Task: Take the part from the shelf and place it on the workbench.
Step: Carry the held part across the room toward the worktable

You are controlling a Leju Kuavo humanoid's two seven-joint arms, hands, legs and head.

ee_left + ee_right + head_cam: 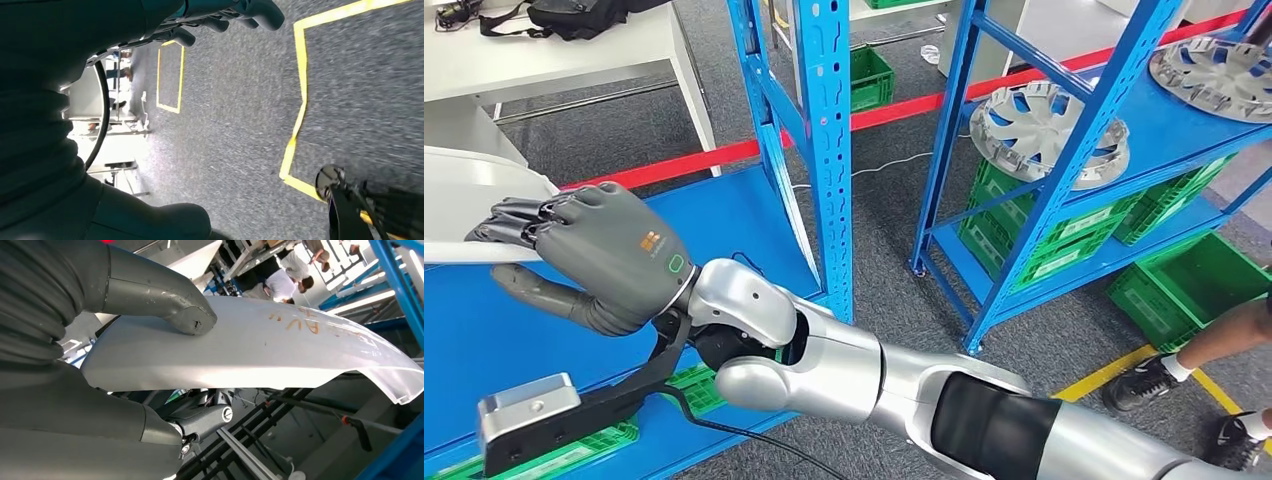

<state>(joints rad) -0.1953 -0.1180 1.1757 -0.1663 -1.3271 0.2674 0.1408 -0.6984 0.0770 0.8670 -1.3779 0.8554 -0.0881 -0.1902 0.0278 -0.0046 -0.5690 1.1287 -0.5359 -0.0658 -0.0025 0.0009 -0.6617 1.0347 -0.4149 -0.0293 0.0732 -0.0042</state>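
The part (472,205) is a long, curved white panel at the left edge of the head view, above the blue shelf board (734,215). My right hand (602,256) grips its end, fingers over the top and thumb underneath. Up close in the right wrist view, the panel (260,352) carries orange writing, and the thumb (167,302) presses on its face while the other fingers close on it from the opposite side. My left hand (220,17) hangs over the grey floor with its fingers apart and nothing in it.
A blue shelf upright (829,150) stands just right of my right hand. A second blue rack holds silver wheel covers (1044,130) above green crates (1064,235). A white table (554,50) is at the back left. A person's feet (1169,375) stand by yellow floor tape.
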